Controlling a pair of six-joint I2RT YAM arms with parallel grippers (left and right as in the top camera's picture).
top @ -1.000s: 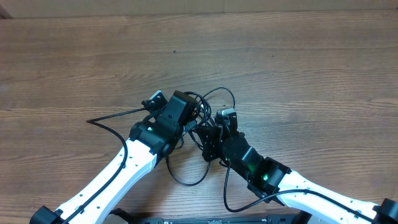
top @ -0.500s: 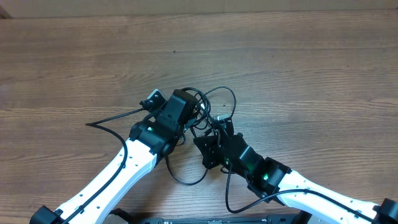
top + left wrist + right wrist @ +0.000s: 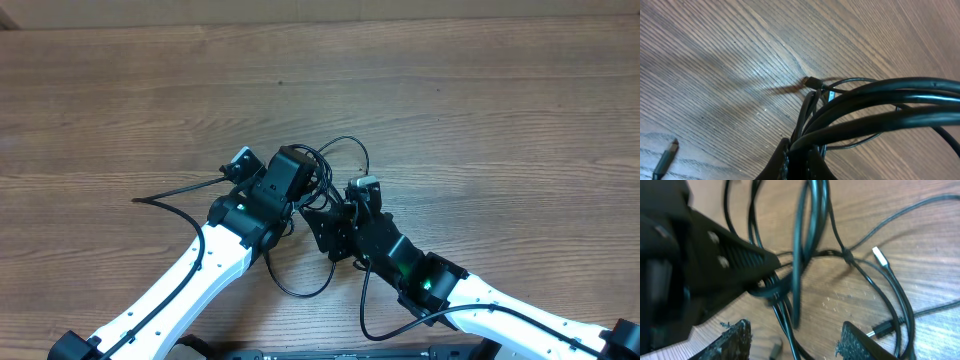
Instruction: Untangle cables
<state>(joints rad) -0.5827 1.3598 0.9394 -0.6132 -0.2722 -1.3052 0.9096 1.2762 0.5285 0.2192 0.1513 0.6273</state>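
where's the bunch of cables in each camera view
overhead: cables at centre, at the left gripper tip.
left wrist: cables as thick strands from bottom centre to right edge.
right wrist: cables looping across centre and right.
shared landmark: left gripper, shut on the cables; black mass at left in right wrist.

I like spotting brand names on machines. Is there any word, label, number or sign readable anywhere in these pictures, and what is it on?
None can be read.
The cables and the silver plug show no print.
The left arm's white cover and the right arm's white cover look blank.
The wooden table bears no marking.
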